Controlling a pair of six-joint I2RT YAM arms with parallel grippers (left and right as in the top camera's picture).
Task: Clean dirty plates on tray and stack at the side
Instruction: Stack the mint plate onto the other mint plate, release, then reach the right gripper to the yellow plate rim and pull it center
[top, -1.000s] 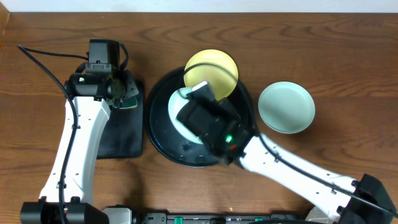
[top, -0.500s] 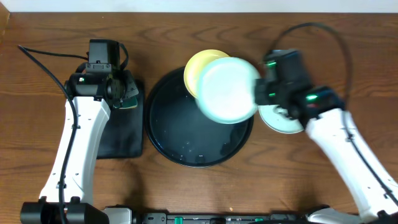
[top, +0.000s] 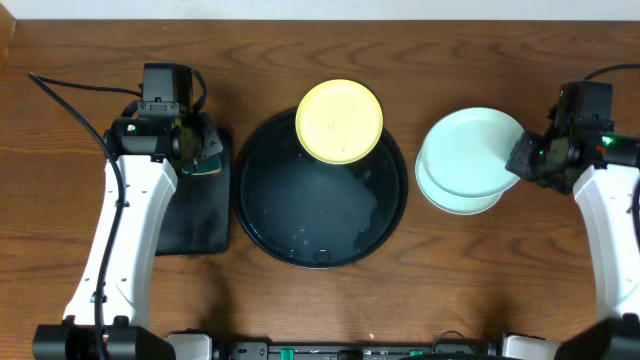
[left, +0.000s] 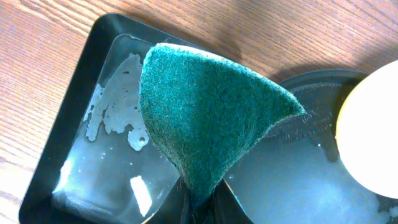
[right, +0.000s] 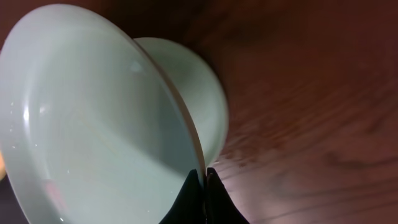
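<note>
1. Plates are seen in three spots. A yellow plate (top: 340, 121) is set over the far rim of the tray (top: 300, 215) and reaches partly past it. Two mint ones are found to the right, apart from the tray.
2. The upper mint plate (top: 470, 150) is pinched at its right rim by the right gripper (top: 518, 163), whose fingers are closed tight on the thin edge. It is held tilted above the lower mint plate (top: 462, 206), which lies flat on the table (top: 500, 290). Whether the two touch cannot be told.
3. The left gripper (left: 200, 208) is clamped on a sponge (left: 205, 118), held over the far right corner of the small tray (top: 190, 225). That tray lies just left of the round one.
4. The round tray is placed between the two arms, and a black cable (top: 70, 95) is run across the table at far left.
5. The plates are smooth, round and shallow, with a soft sheen. The round tray is glossy black with a raised rim and scattered droplets. The sponge is coarse, green and fibrous, bent into a cone. The small tray is rectangular and black, with a wet film and pale patches. The table is brown wood grain.
</note>
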